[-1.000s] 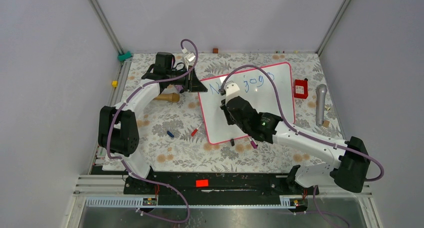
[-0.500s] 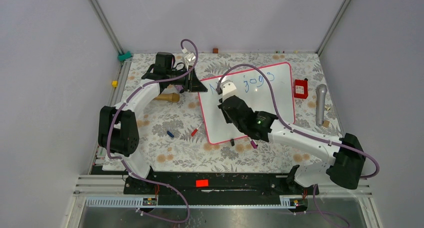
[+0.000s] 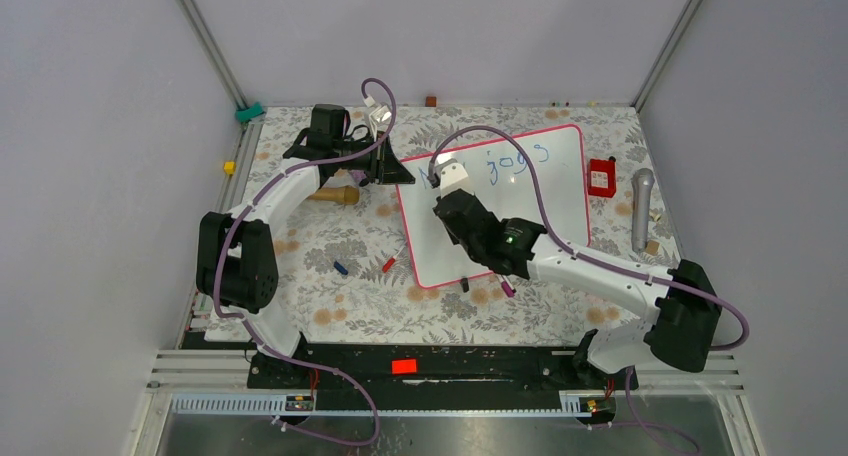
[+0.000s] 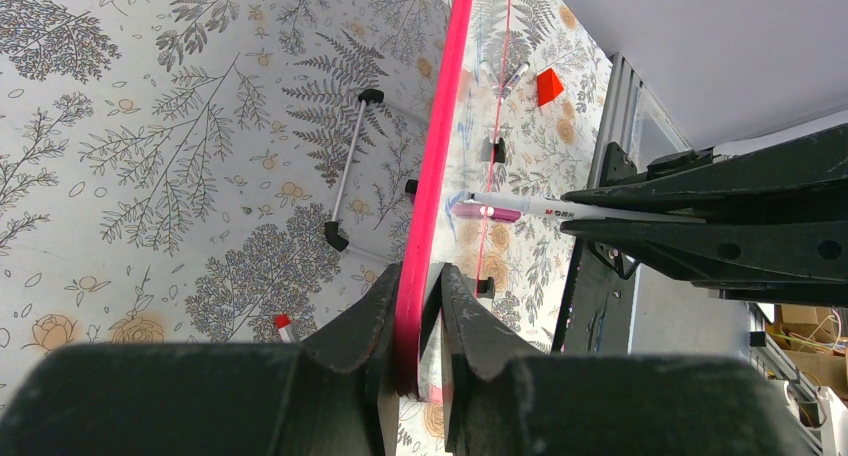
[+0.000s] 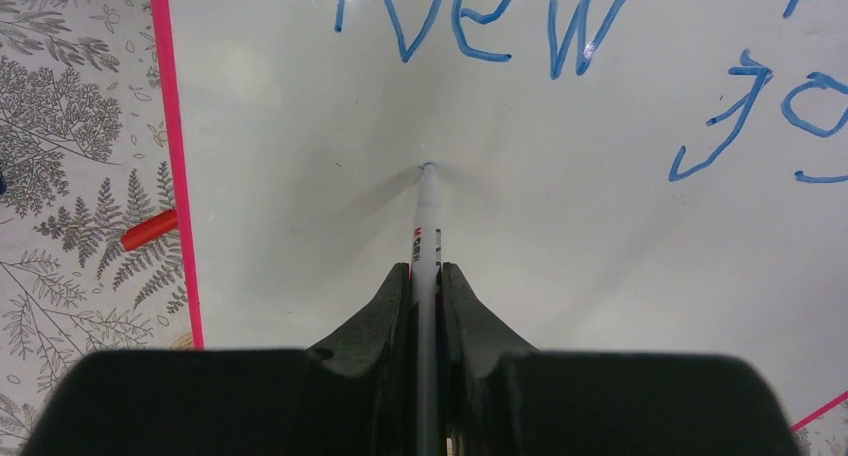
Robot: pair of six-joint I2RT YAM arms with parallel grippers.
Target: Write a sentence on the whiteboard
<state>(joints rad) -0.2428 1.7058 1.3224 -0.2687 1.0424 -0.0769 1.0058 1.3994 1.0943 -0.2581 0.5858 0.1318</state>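
Showing the whiteboard (image 3: 540, 226) toward 2 o'clock on the table (image 3: 330, 276), the sentence (image 5: 480, 16) near its 12 o'clock edge. Left gripper (image 4: 415, 276) pinches the frame's 10 o'clock corner; right gripper (image 5: 425, 276) clamps a marker (image 5: 427, 206). Board probably light, stiff, slippery: grip the rim.

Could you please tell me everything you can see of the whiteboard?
The whiteboard is a glossy white rectangle in a thin pink-red frame, with small black clips on its near edge and a wire stand behind it, on the floral tablecloth. Blue writing reads "New" and roughly "jogs". The left gripper clamps its frame at the far left corner; the marker in the right gripper touches the surface below "New".
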